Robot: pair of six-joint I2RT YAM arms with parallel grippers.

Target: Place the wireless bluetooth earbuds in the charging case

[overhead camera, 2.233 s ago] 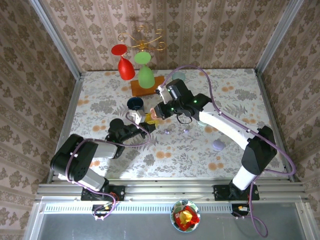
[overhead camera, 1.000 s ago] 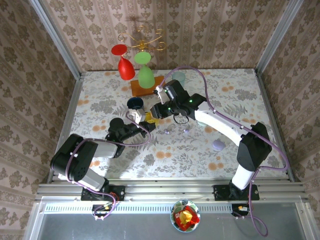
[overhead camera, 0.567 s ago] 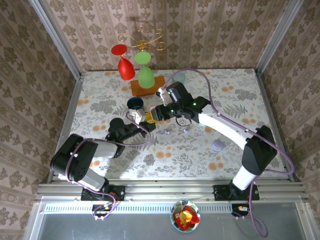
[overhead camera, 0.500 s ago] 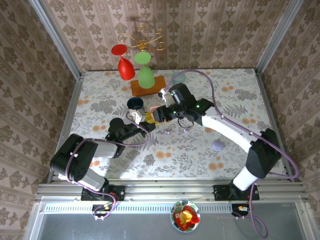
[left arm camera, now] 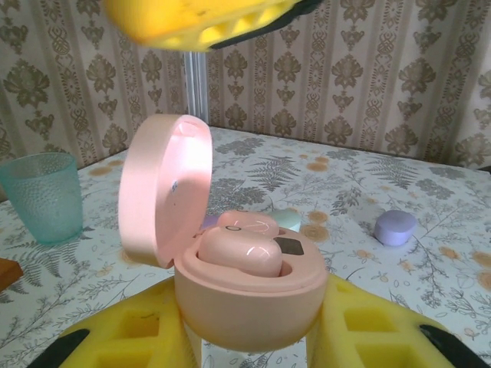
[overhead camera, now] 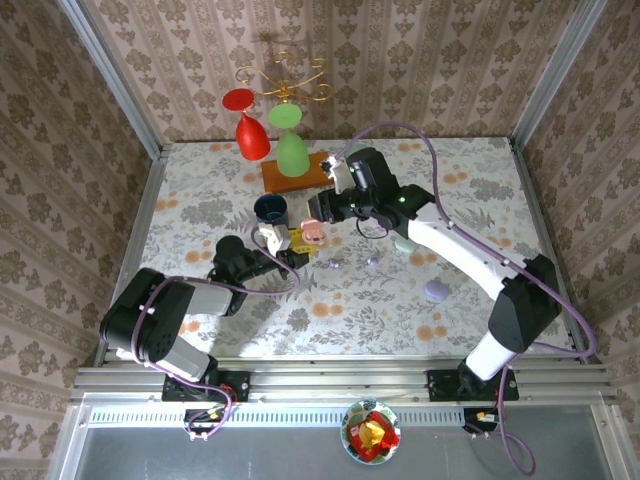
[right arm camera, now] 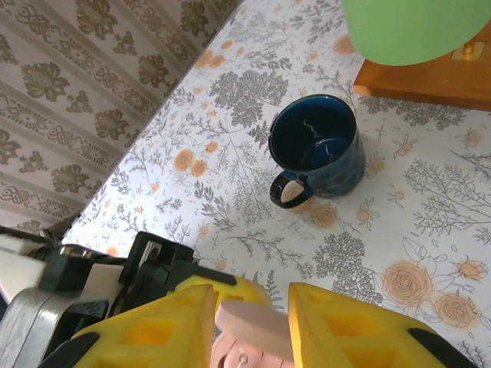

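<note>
My left gripper is shut on the base of a pink charging case, which stands upright between the yellow fingers. Its lid is swung open to the back. Two glossy pink earbuds sit in the wells, one behind the other. My right gripper hovers just above the case with its fingers apart and nothing between them; the lid shows below the gap. From the top view the case lies just ahead of the right gripper. Two tiny pale buds lie on the table nearby.
A dark blue mug stands just behind the left gripper. A wooden stand with red and green glasses is behind it. A teal tumbler, a mint case and a lilac case lie to the right.
My right gripper has opened and lifted a little, off the case, so the pink case now shows from above. The left arm has held still.
</note>
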